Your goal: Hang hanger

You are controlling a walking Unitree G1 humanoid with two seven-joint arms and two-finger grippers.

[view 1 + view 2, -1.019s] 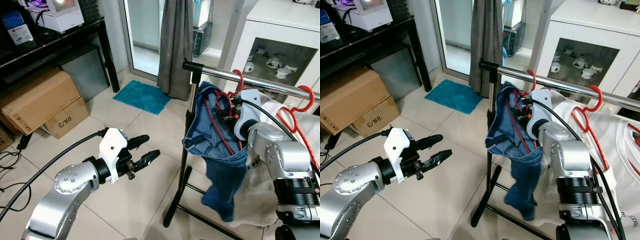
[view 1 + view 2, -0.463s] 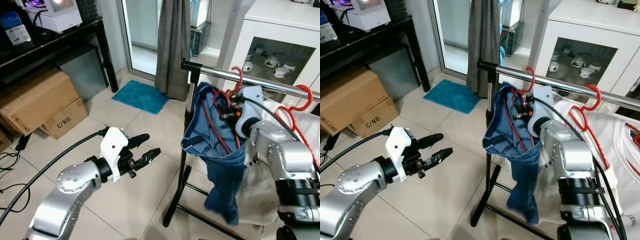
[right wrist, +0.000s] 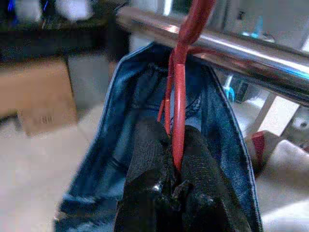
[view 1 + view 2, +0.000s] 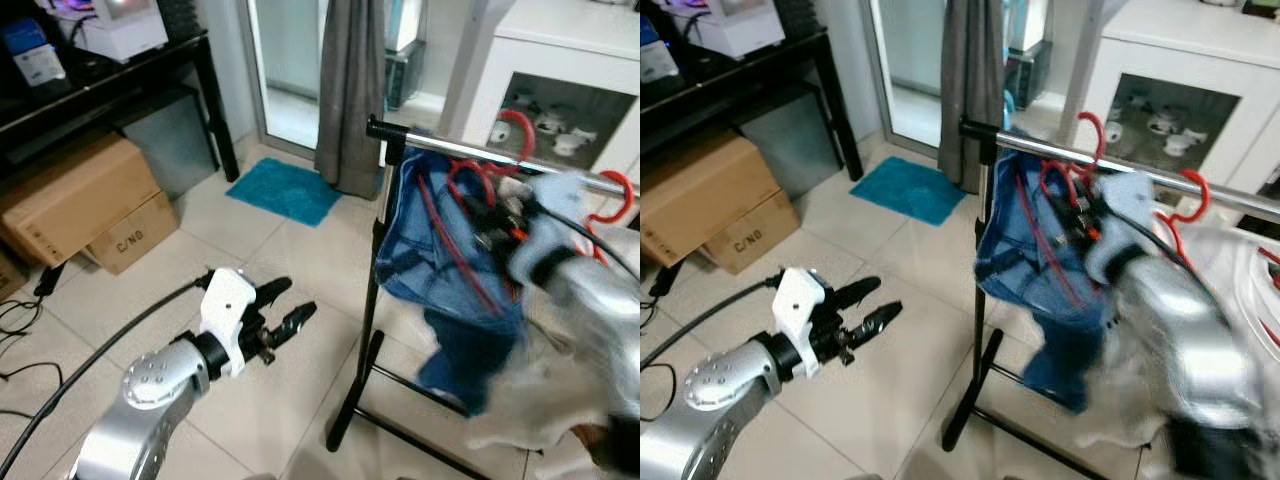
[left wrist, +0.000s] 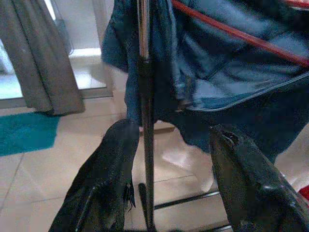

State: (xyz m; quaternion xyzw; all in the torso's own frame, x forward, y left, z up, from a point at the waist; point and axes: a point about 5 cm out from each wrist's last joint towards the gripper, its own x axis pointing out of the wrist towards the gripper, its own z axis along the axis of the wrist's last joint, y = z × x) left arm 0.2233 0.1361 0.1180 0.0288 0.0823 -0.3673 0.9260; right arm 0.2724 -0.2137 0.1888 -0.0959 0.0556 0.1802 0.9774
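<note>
A red hanger (image 4: 512, 126) carries blue jeans (image 4: 440, 262) at the left end of the chrome rail (image 4: 432, 147). Its hook stands at and just above the rail. My right gripper (image 3: 169, 133) is shut on the hanger's neck just below the rail (image 3: 227, 43), and that arm (image 4: 565, 270) is blurred. Low over the floor tiles, left of the rack's black pole (image 5: 146, 121), my left gripper (image 4: 298, 297) is open and holds nothing.
A second red hanger (image 4: 612, 196) with a white garment (image 4: 520, 410) hangs further right on the rail. The rack's black foot (image 4: 348, 415) rests on the tiles. Cardboard boxes (image 4: 70, 200), a teal mat (image 4: 285, 192), a grey curtain (image 4: 350, 90) and a white cabinet (image 4: 560, 110) surround it.
My right arm has swung up and to the right with the hanger, so the hook now stands higher at the rail and the jeans swing. The left arm has sunk slightly.
</note>
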